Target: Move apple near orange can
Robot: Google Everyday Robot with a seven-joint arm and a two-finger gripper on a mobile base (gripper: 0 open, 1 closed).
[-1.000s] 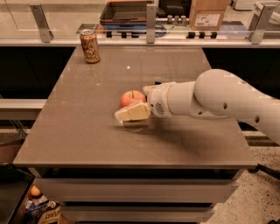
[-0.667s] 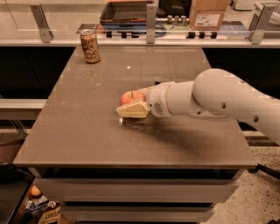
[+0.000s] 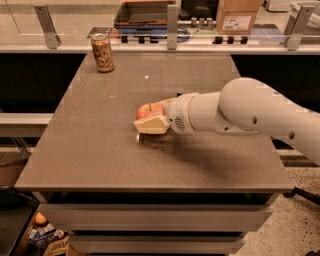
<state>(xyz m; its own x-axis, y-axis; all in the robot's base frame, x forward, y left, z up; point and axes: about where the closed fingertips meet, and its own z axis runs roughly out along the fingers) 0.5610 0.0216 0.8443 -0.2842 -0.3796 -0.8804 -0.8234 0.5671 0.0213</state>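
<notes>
Gripper (image 3: pixel 150 116) is sitting low over the middle of the brown table (image 3: pixel 100 155), and you are holding the apple (image 3: pixel 149 109) in it. The jaws are standing about an apple's width apart, closed in on the fruit from the front and the back. The cream-coloured near finger (image 3: pixel 152 125) is pressing across the lower front of the apple and hiding that part. Only a sliver of the far one is peeking out behind the fruit. The apple's red-orange top and small stem are showing above the near finger. A dark shadow is lying on the tabletop just under the finger, and you cannot tell whether the apple is resting on the surface or hanging slightly off it.

Behind the gripper, the thick white arm (image 3: pixel 250 107) is reaching in from the right edge, crossing the right half of the table.

The orange can (image 3: pixel 102 52) is standing upright near the far left corner of the table, well apart from the apple and the gripper, with bare tabletop lying between them.

Beyond the table's far edge, a rail with metal posts (image 3: pixel 172 25) is running across. A dark tray (image 3: pixel 142 12) and a cardboard box (image 3: pixel 235 17) are sitting behind it.
</notes>
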